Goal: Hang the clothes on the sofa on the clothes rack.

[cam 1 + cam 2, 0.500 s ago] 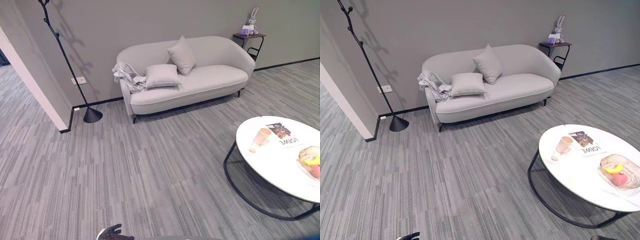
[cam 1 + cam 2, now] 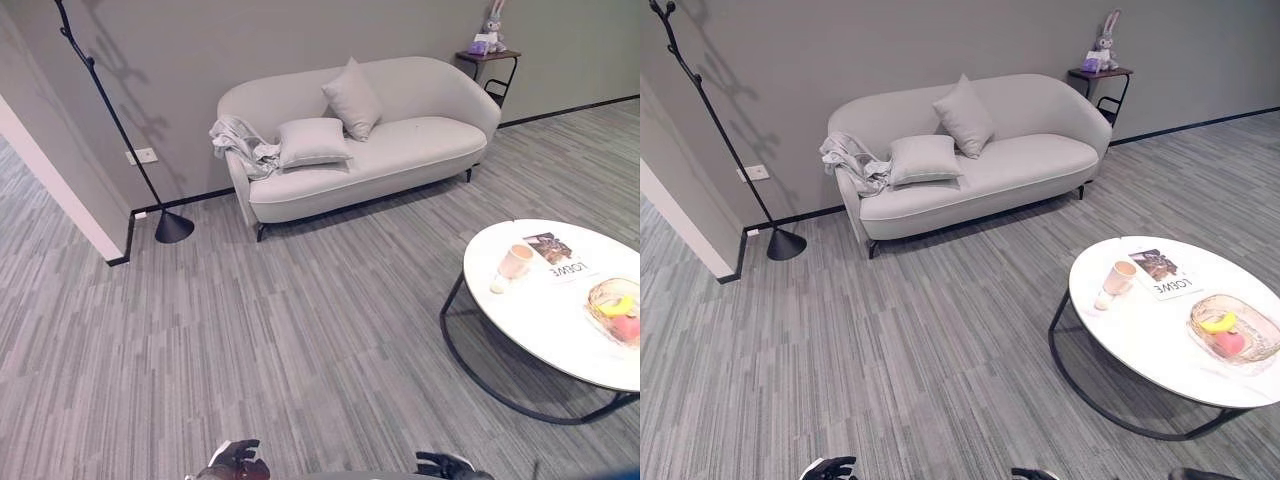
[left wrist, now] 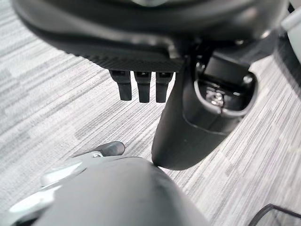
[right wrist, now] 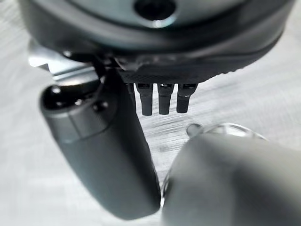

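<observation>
The sofa [image 2: 400, 150] wears a matt, light grey woven cloth, and its two cushions [image 2: 312, 142] look the same. The clothes [image 2: 238, 138] are soft, crumpled pale cloth. The rack [image 2: 173, 228] looks like thin black metal, matt. The floor [image 2: 250, 330] is carpet, streaked grey and rough. The wall [image 2: 250, 40] is smooth matt paint. The table [image 2: 540, 320] has a smooth white top with a faint sheen, on a thin black metal frame. On it the magazine [image 2: 557, 255] is glossy paper, the bowl [image 2: 597, 305] clear and glassy, the cup [image 2: 516, 261] smooth. The toy [image 2: 491, 30] is plush. The left hand [image 3: 143, 87] and right hand [image 4: 163, 99] are dark matt plastic.
</observation>
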`<state>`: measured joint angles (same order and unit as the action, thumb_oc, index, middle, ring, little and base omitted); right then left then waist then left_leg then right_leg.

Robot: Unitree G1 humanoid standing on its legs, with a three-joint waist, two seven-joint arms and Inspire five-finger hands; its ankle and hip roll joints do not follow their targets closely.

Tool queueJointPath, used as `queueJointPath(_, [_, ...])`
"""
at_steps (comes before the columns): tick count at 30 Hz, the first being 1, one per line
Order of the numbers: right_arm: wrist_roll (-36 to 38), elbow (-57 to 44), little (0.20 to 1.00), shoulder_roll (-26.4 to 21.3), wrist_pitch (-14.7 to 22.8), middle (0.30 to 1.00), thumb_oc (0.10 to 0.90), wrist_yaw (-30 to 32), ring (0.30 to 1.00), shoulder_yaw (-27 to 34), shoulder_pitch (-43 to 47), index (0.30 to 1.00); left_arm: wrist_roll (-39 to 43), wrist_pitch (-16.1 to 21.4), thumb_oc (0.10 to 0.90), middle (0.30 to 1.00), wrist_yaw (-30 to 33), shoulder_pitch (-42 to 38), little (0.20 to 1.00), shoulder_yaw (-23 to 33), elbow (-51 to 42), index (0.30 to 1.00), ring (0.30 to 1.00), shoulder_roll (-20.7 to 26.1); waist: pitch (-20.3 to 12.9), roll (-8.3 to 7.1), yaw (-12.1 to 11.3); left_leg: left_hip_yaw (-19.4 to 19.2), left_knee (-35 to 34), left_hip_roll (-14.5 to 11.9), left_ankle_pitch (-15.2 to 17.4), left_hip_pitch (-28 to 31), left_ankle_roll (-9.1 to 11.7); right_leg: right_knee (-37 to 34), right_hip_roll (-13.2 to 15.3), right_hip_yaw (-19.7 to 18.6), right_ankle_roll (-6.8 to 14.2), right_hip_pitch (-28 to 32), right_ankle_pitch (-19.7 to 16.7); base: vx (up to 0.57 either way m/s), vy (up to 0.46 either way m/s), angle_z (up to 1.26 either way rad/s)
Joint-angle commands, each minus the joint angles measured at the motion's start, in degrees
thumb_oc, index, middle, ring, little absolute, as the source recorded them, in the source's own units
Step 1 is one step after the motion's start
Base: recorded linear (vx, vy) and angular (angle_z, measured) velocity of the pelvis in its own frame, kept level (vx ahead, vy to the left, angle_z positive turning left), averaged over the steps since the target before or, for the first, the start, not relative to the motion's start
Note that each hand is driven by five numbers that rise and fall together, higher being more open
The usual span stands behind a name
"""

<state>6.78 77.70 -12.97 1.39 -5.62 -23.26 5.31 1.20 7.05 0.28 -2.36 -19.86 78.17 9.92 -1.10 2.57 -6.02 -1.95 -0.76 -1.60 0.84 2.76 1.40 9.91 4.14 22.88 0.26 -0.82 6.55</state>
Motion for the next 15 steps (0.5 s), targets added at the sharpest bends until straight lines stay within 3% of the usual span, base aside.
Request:
queueJointPath(1, [-6.2,2.5,0.9,4.3,-1.4,0.9,0.8,-0.4,0.9,-3.1,0.4,0.9,-4.3,-1.5,0.8,0.9,-1.4,-0.1,0.9,-1.0,4.9,0.9,0.9,-3.2,0.7,-2.19,-0.6,-2.5,-3.9,-1.0,-2.6,0.0,1.4,-14.3,3.4,-2.1,4.9,7.3,-5.6,0.02,-0.016,-0.03])
queueJointPath(15, [-7.5,0.5,0.9,4.5,-1.1,0.9,0.8,0.0,0.9,-4.3,0.1,0.9,-8.0,-1.4,0.8,0.9,-0.2,0.4,0.9,-2.5,4.1,0.9,0.9,-2.4,0.7,-2.45,-0.1,-2.5,-4.1,-0.7,-2.0,0.5,1.0,-14.2,3.4,-2.6,4.9,7.4,-5.4,0.0,-0.004,-0.03])
